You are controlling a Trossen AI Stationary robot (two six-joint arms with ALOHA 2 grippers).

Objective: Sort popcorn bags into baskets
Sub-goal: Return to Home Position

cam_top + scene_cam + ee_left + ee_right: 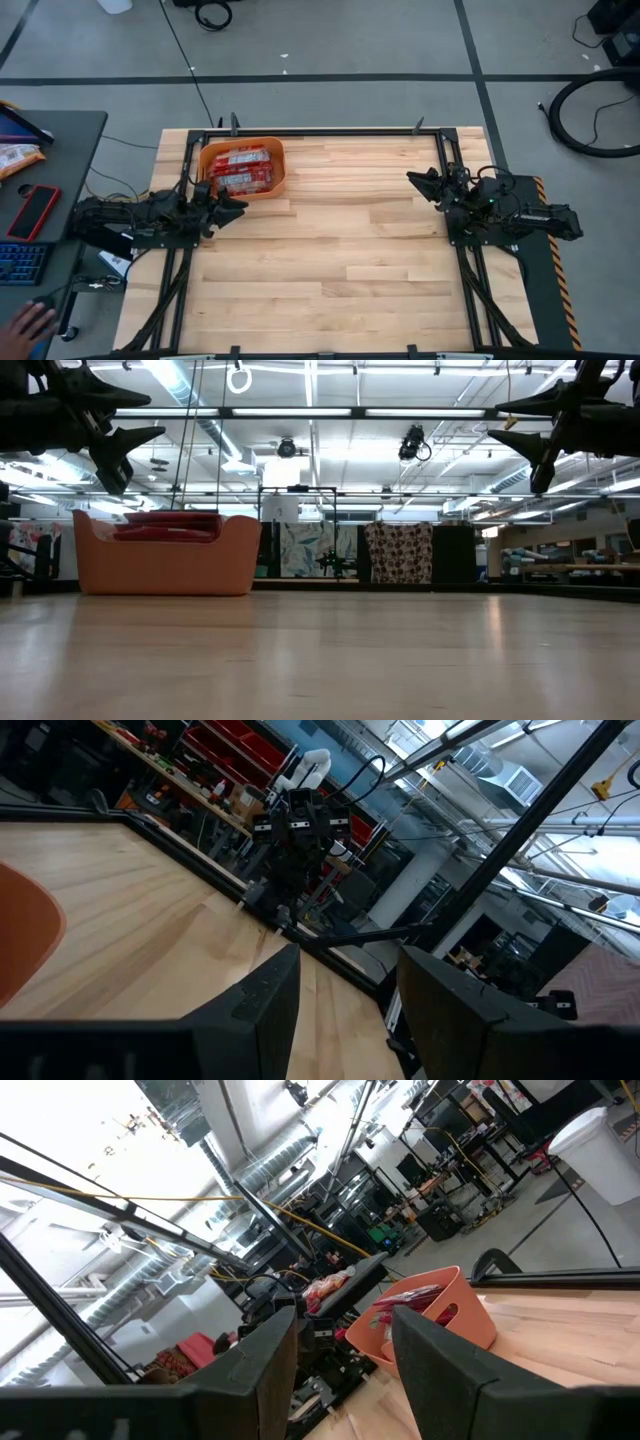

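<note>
Popcorn bags (240,168) are all piled in the orange basket (243,141), which sits near a corner of the desk (340,260) on the left arm's side. In the low view the pile comes up to about the rim, with the top packets poking a little above it. I can't spot a single red packet loose on the wood, so to me the sorting looks done.

Handling-wise, just my read: these are flat film packets, light, a bit floppy, and probably slick on the printed faces. Pressing down on a flat face wouldn't get you much. I'd go for a short edge or a corner that sticks up and pinch across the thickness, without squeezing hard. A packet held by one corner will likely sag. Since they're stacked, one could slide on the one below or drag it along.

Now the hands. The left hand (232,207) hangs above the desk just beside the basket's near side, not touching it. Its fingers (262,1005) stand apart with a clear gap, roughly mid-open, and there's nothing between them. The right hand (420,178) is over by the right edge of the desk, well apart from the basket. It's also up in the air, with its fingers spread about the same and nothing in them. The two hands point inward, toward each other across the bare wood.
</note>
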